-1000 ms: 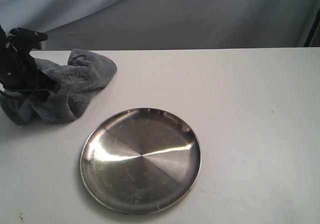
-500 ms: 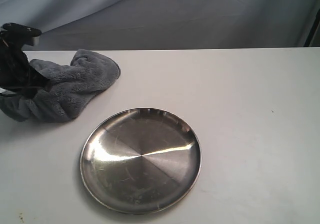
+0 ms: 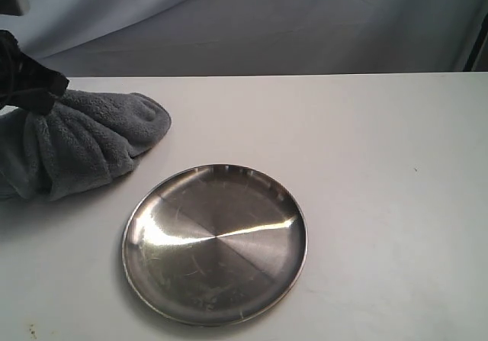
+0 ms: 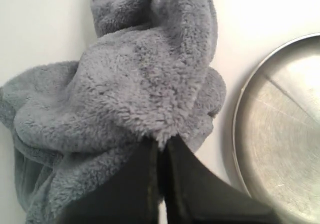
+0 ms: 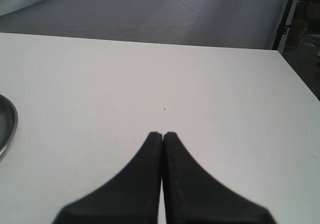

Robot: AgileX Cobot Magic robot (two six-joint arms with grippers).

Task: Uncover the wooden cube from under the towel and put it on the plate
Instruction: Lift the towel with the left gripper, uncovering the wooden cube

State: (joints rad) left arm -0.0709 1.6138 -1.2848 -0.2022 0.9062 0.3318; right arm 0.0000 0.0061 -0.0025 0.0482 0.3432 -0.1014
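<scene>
Worktop (image 3: 396, 204): steel plate (image 3: 215, 243) near front edge, left of centre. Blue-grey towel (image 3: 84, 139) bunched at left edge, twd far corner; wooden cube not in view, prob. under folds. Step: peel towel off. Lift high, swing away from plate, mind cube snagging in plush. L gripper (image 4: 161, 145): jaws pinched on towel fold. R gripper (image 5: 162, 135): jaws together, empty, over worktop right of plate.

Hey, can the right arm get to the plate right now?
Probably yes. The right gripper is shut, holding nothing, and only bare table shows between it and the plate; the towel is in the left gripper.
</scene>
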